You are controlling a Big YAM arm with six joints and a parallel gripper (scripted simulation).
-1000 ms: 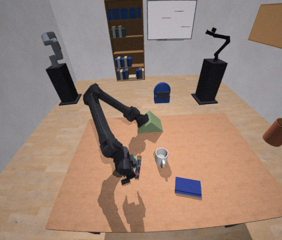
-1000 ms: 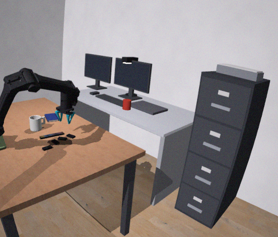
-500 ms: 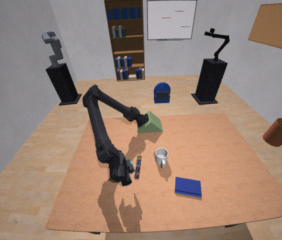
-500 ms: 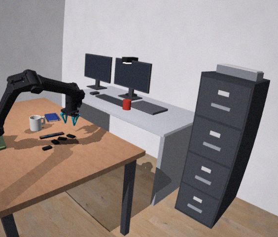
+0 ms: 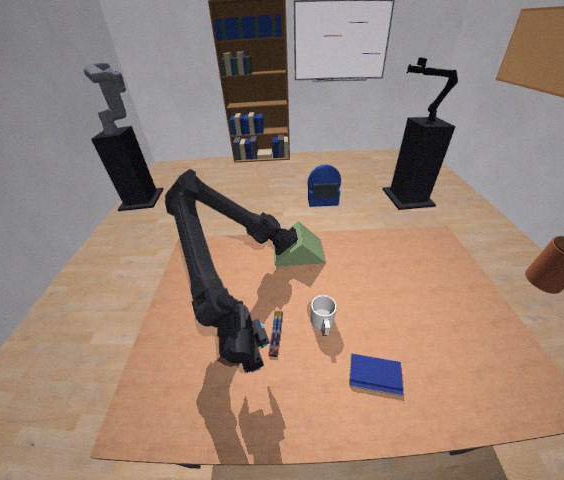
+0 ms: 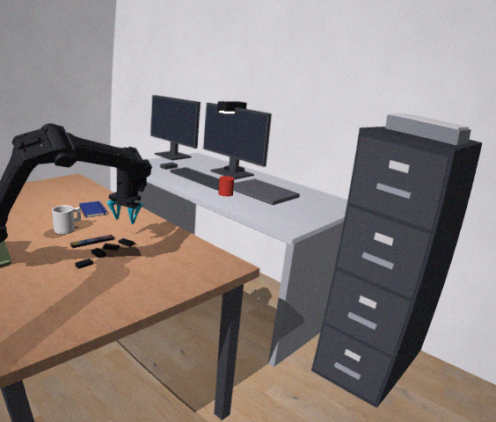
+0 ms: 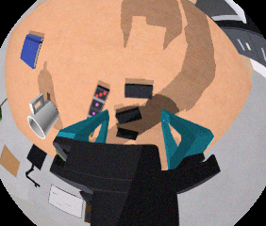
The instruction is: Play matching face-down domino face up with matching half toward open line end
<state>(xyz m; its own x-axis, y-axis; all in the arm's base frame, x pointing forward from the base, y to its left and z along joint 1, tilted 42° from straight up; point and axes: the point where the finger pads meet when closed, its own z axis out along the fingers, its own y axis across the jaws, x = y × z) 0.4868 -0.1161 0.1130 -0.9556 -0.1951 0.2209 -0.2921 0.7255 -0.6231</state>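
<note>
Black face-down dominoes (image 6: 98,252) (image 7: 138,90) lie apart beside the face-up line.
The line of dark dominoes with coloured pips (image 5: 275,333) (image 6: 92,241) (image 7: 98,101) lies flat on the brown wooden table (image 5: 427,320) (image 6: 157,290) (image 7: 76,38); above the loose ones, the teal-fingered black gripper (image 5: 257,351) (image 6: 123,219) (image 7: 135,113) hangs wide open, holding nothing; beyond the line stands a white mug (image 5: 322,311) (image 6: 63,220) (image 7: 43,118).
</note>
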